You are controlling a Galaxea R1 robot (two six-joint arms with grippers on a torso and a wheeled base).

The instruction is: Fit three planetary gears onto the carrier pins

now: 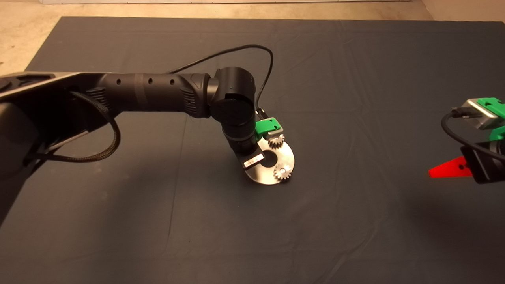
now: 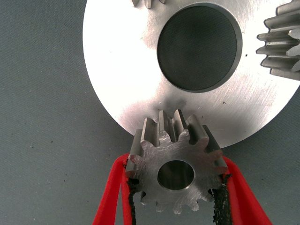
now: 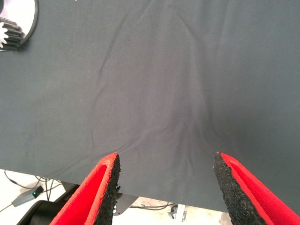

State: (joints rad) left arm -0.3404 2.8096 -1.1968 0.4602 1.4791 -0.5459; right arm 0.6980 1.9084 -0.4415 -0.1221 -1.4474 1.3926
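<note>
Silver-grey metal fills the left wrist view: a planetary gear (image 2: 174, 174) is clenched between the two red fingers (image 2: 112, 192) of the left gripper (image 2: 176, 199), held flat with its centre hole open and its teeth overlapping the rim of the carrier disc (image 2: 122, 75). From above, the left gripper (image 1: 265, 136) sits over the side of the disc (image 1: 290, 157) nearest the left arm, and two seated gears show on the disc, one (image 1: 276, 141) just beside the gripper and one (image 1: 283, 172) on the disc's near edge. The pin meant for the held gear is not visible; it is either hidden under the gear or not yet reached, and I cannot tell whether the hole has begun to slide over it. By my reading this is the third and last installation, with two gears already on their pins. The next move calls for centring the hole exactly over the remaining pin, keeping the gear level, lowering it straight, and only then releasing the jaws. The right gripper (image 1: 449, 169) waits well away from the disc at the mat's right edge, its jaws released and apart over bare mat in its own view (image 3: 164, 183). The surface is covered by a dark, slightly creased mat (image 1: 355, 98); beyond the mat's far edge a pale floor (image 1: 23, 31) shows.
</note>
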